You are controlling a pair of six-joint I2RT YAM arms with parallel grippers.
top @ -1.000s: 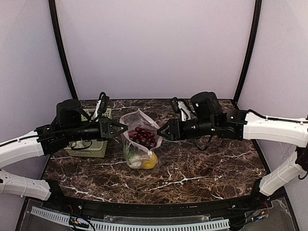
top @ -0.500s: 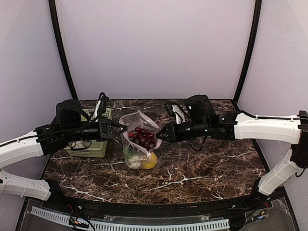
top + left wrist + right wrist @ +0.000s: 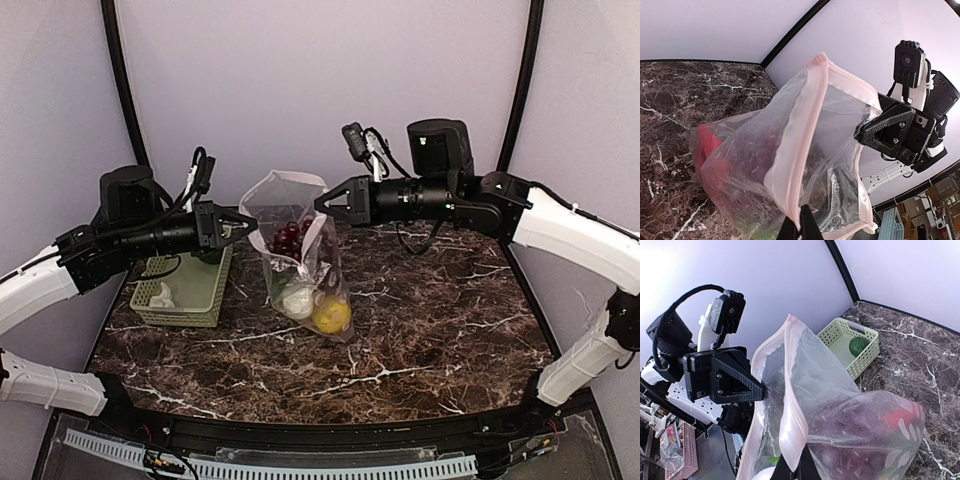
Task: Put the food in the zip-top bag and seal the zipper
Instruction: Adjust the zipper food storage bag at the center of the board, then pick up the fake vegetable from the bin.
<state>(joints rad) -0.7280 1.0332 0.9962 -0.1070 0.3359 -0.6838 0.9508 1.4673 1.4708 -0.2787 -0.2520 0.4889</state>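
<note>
The left fingers (image 3: 236, 220) and right fingers (image 3: 336, 200) are each pressed together, pinching opposite ends of the bag's mouth at the centre of the overhead frame. The dotted clear bag (image 3: 300, 255) hangs between them, holding a lemon (image 3: 331, 316), a white piece (image 3: 298, 300) and dark-red grapes (image 3: 288, 237). The zipper (image 3: 807, 125) gapes open; drawing its ends apart evenly should flatten it for sealing. At left, a green basket (image 3: 185, 305) holding a green ball (image 3: 858, 346) crowds the left arm.

We look onto a dark brown marble-patterned tabletop (image 3: 430, 330) veined in white, closed in by plain pale lilac walls (image 3: 320, 90). Two black poles (image 3: 125, 100) curve up at the back corners. The light is soft and even.
</note>
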